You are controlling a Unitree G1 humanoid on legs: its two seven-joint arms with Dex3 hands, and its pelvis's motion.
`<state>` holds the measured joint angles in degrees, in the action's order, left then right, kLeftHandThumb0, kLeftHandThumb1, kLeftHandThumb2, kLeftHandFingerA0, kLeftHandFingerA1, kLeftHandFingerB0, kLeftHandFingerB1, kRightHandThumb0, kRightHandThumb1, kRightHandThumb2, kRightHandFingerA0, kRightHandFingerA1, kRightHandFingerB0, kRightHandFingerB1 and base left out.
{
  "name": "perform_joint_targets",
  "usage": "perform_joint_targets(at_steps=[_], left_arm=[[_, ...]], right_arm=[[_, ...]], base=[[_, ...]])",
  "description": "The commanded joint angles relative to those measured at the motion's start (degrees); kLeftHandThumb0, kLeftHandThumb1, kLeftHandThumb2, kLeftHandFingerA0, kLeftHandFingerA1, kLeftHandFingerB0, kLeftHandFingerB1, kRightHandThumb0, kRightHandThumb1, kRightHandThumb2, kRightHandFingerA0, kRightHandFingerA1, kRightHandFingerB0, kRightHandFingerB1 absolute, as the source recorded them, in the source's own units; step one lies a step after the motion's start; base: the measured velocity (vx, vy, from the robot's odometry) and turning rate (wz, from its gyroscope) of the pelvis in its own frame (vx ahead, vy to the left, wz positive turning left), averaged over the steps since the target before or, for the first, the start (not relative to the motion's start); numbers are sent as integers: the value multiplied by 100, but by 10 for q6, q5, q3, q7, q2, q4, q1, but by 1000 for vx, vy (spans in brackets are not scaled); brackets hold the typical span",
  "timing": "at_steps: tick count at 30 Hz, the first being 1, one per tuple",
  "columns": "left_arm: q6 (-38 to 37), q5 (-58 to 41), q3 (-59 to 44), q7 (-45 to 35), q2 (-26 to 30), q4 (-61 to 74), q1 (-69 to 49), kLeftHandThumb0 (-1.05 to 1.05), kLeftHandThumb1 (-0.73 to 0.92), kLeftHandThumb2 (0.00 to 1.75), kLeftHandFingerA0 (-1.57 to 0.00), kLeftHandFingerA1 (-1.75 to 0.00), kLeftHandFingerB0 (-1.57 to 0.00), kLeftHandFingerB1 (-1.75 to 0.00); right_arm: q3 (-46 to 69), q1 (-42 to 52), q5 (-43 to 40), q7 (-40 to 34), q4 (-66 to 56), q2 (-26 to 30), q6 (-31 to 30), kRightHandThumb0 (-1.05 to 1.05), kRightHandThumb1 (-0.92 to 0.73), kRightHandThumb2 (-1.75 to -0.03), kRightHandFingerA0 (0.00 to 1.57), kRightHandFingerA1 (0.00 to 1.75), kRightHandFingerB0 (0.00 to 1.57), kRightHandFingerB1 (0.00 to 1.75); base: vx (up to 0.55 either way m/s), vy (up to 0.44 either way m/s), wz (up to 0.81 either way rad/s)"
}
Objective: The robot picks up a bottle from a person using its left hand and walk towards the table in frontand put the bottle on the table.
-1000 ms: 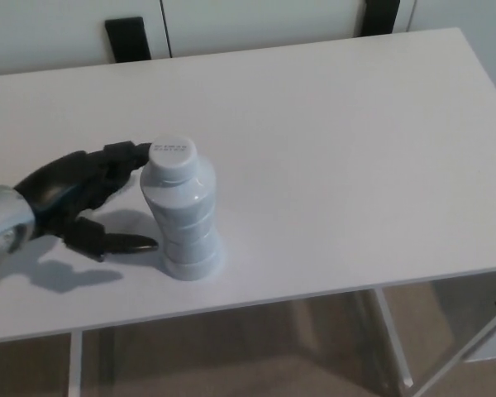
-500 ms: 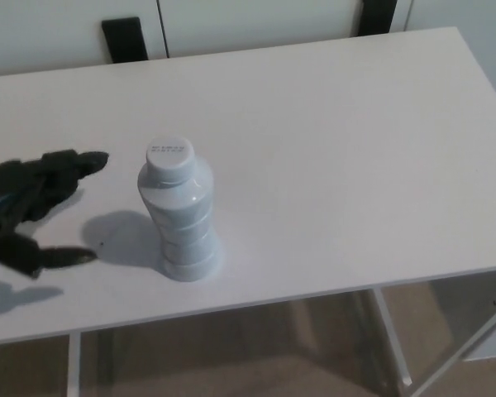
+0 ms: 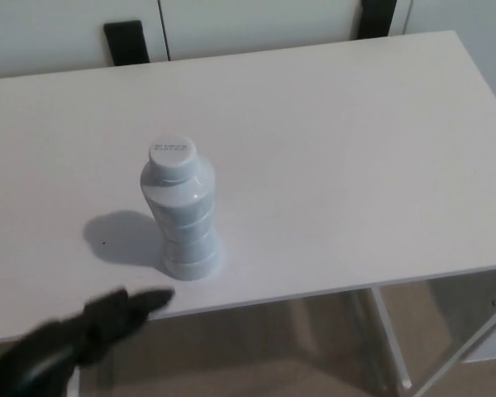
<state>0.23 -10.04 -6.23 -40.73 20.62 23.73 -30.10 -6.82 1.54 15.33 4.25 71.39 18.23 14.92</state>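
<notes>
You have:
- One white bottle, capped, standing upright on the white table, nearer its front edge.
- One left hand, black and blurred, low before the table's front edge, not touching the bottle.
- Two black shapes behind the far edge.

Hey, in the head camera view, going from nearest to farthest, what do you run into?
Left hand, at the picture's bottom left → white bottle standing on the table → black panel behind the table's far edge.
</notes>
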Motion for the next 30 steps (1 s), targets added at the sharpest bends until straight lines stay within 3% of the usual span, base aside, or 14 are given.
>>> perform_joint_targets(at_steps=[1,5,7,10,14,15,16,17,18,19,20,25,28,30], left_arm=[[-216,-159,-116,-84,-51,146,-275,-49,45,54,-32,-34,-31,-31],[-253,-188,-167,-144,-51,107,-340,-53,39,74,-44,-52,-37,-46],[-276,-168,-173,-147,-54,86,-357,-45,50,55,-50,-41,-49,-38],[-322,-117,-154,-139,-70,14,-391,-43,55,57,-53,-42,-52,-39],[-288,14,-106,-41,-61,-76,-298,-50,58,58,-49,-39,-46,-37],[-291,48,-101,-11,-62,-122,-277,-49,47,82,-42,-53,-33,-47],[-246,121,-87,60,-51,-160,-235,-43,62,59,-37,-37,-34,-34],[-177,226,-68,160,-34,-207,-175,-43,62,59,-37,-37,-34,-34],[-166,262,-57,192,-20,-235,-149,-45,44,78,-31,-50,-23,-44],[-162,277,-52,207,-13,-248,-137,-45,44,78,-31,-50,-23,-44],[-112,299,-29,233,12,-309,-80,-37,61,58,-36,-38,-32,-35],[-53,270,3,261,30,-479,46,-34,66,60,-37,-36,-33,-33],[-45,301,42,326,32,-578,96,-28,73,61,-57,-51,-39,-34],[-42,325,69,369,38,-630,110,-25,73,61,-55,-63,-37,-34]], right_arm=[[13,12,-12,-2,4,15,-2,-24,-66,-60,61,47,46,38],[15,7,-15,0,8,15,-5,-28,-65,-59,59,46,47,38],[16,13,-14,-2,11,11,-3,-28,-65,-59,58,45,47,38],[24,37,-23,-3,14,1,-8,-25,-66,-59,58,45,46,38],[38,20,-32,6,26,3,-20,-24,-67,-60,59,47,44,38],[39,37,-31,3,29,2,-11,-25,-66,-59,59,47,44,38],[42,38,-32,4,32,2,-11,-26,-66,-59,59,46,45,39],[46,36,-33,5,37,2,-13,-26,-66,-59,59,46,45,39],[46,31,-32,4,36,2,-16,-25,-67,-60,58,46,45,38],[47,29,-31,4,36,3,-17,-25,-67,-60,58,46,45,38],[47,23,-30,1,34,7,-17,-25,-67,-60,57,44,45,38],[47,16,-25,3,27,9,-12,-25,-67,-60,59,47,45,39],[44,20,-20,-2,33,2,-11,-26,-68,-60,59,46,44,38],[44,31,-20,0,33,3,-9,-27,-67,-60,58,46,44,38]], base=[[0,0,0],[0,0,0],[0,0,0],[0,0,0],[0,0,0],[0,0,0],[0,0,0],[0,0,0],[-6,2,7],[0,0,0],[0,0,0],[0,0,0],[0,0,0],[0,0,0]])
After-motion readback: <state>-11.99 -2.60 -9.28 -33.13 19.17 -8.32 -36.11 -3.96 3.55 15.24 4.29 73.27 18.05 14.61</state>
